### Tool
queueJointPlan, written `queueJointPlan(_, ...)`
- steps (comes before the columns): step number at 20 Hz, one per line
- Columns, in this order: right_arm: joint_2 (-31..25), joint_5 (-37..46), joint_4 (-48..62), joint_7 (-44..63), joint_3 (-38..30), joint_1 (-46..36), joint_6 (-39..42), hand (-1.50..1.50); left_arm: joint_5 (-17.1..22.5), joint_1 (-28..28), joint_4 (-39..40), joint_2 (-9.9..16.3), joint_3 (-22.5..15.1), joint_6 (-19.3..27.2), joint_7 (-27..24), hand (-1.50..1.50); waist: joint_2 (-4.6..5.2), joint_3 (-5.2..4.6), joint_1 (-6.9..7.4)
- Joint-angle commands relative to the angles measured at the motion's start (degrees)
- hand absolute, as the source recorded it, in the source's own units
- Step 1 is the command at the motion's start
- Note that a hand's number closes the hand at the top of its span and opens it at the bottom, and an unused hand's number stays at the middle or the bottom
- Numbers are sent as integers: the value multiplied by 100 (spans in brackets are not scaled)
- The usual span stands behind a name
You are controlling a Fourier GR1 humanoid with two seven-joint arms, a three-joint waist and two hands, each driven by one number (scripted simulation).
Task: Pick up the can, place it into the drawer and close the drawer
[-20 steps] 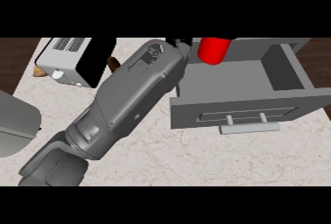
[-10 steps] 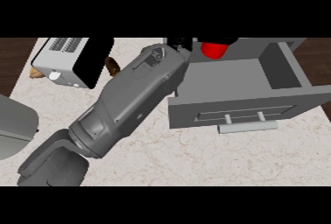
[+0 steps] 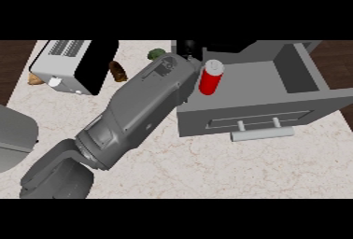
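Now can upright, inside open drawer

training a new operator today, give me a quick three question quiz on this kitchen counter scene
1. True or false: the drawer is shut.
2. Where is the red can? A) on the toaster B) upright inside the drawer C) lying on the counter
3. Fill in: the drawer's bar handle faces the view's ____ edge.

Key: 1. False, it stands open. 2. B, near the drawer's left wall, beside the grey forearm. 3. Lower. The black hand shows only at the forearm's far end; its fingers cannot be made out.
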Motion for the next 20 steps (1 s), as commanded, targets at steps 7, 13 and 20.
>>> queueJointPlan(7, 179, -22, -167, -22, 72, 63, 61, -150, 515, -38, 30, 0, -246, 264, -336, -150, 0, -1, -34)
queueJointPlan(13, -350, 1360, -534, -897, -187, -311, 490, -150, 677, 14, -101, 0, -80, 88, -756, -150, 14, -5, 86)
queueJointPlan(20, -357, 2225, -814, -1137, 412, -681, 542, -150, 769, -254, 87, 0, -23, -43, -913, -150, -18, -7, 258)
